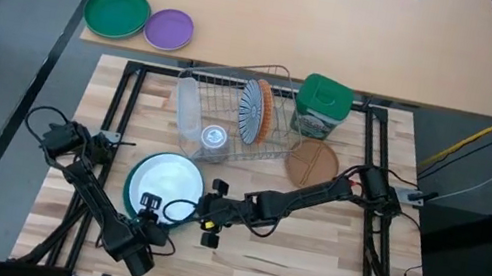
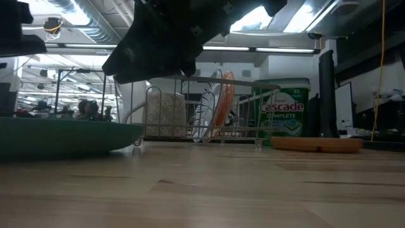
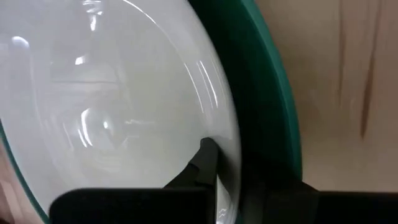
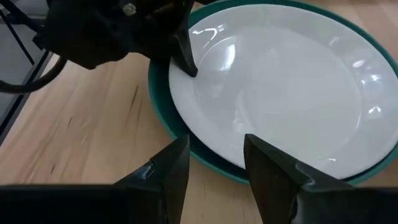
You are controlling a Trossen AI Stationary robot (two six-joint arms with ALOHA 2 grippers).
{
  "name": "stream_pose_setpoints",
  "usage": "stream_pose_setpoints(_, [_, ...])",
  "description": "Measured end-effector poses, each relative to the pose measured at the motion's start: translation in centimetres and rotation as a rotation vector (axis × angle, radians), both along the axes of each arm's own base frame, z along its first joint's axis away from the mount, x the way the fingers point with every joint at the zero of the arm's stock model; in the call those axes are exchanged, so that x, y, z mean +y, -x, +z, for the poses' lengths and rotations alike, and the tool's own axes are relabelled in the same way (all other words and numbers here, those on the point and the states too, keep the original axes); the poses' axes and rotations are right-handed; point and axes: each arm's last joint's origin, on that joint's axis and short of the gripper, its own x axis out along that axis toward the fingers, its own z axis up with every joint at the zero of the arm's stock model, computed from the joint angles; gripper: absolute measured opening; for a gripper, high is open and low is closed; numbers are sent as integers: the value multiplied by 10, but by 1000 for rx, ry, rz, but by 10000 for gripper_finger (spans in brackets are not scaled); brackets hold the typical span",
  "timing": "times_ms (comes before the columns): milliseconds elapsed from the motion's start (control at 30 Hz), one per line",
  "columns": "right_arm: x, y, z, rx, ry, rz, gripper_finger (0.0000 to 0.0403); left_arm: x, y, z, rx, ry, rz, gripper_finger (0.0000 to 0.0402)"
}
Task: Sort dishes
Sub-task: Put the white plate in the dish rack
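Note:
A white plate (image 1: 167,181) lies in a larger solid teal plate (image 1: 131,184) on the wooden table, near its middle. My left gripper (image 1: 151,207) is at the plates' near edge, shut on the white plate's rim. My right gripper (image 4: 214,165) is open and empty, just to the right of the teal plate's rim (image 4: 217,165), touching nothing. A teal-and-white striped plate (image 1: 250,108) and an orange plate (image 1: 265,111) stand on edge in the wire rack (image 1: 230,115). A brown plate (image 1: 313,162) lies flat to the right of the rack. My left gripper has one finger (image 3: 206,158) on top of the white plate's near rim (image 3: 224,143). The other finger is a dark shape outside that rim, above the teal plate; whether it reaches under the rim I cannot tell. The fingers come slanting from the near side. The plate still lies flat in the teal plate.
A green lidded canister (image 1: 323,106) stands right of the rack, which also holds a clear container (image 1: 188,108). A bright-green plate (image 1: 116,12) and a purple plate (image 1: 169,29) lie on the far table. Bare wood lies near and right of the plates.

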Motion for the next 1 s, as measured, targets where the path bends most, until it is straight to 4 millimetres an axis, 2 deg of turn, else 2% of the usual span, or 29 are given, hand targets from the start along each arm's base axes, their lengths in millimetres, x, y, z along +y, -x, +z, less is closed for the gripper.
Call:
stream_pose_setpoints(433, [0,0,2,-9,22,17,156,-16,-13,29,-48,61,13,6])
stream_pose_setpoints(733, [-2,6,31,-77,71,50,156,-22,-20,42,-110,99,37,4])
stream_pose_setpoints(867, [5,9,38,-93,56,82,156,-23,-20,43,-150,102,79,4])
stream_pose_setpoints(1000, [24,17,36,-69,48,143,156,-24,-22,43,-183,121,122,4])
